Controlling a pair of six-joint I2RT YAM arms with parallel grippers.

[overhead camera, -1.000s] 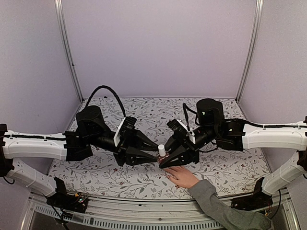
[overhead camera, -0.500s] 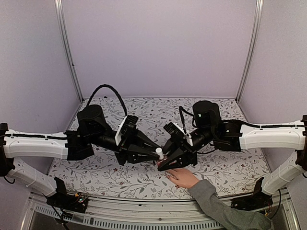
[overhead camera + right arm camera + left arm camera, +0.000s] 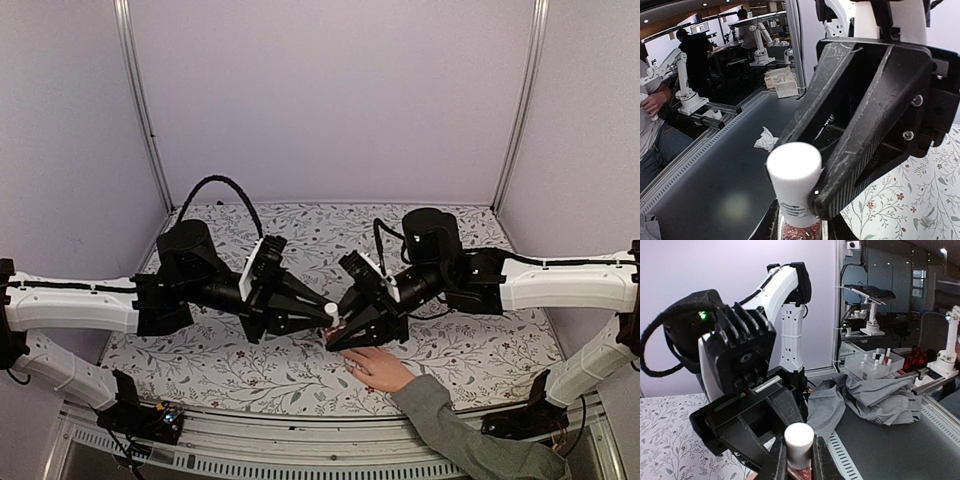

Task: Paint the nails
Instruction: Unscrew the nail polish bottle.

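Note:
A nail polish bottle with a white cap (image 3: 330,311) and red glitter polish (image 3: 800,232) hangs above the table between both grippers. My right gripper (image 3: 338,336) is shut on the glass body (image 3: 801,234). My left gripper (image 3: 320,318) is shut on the white cap (image 3: 799,444), one finger on each side; its fingers (image 3: 860,125) loom beside the cap (image 3: 793,182) in the right wrist view. A light-skinned hand (image 3: 380,370) with a grey sleeve (image 3: 455,435) lies flat on the table just in front of the grippers. Its nails are too small to make out.
The floral table cover (image 3: 250,375) spans the cell, with purple walls and metal posts (image 3: 140,110) behind. Beyond the table edge the left wrist view shows a grey cloth (image 3: 875,395) and a rack of small bottles (image 3: 875,362).
The right gripper has held the bottle almost still beside the left gripper, whose fingers now close on the cap. The hand has stayed still.

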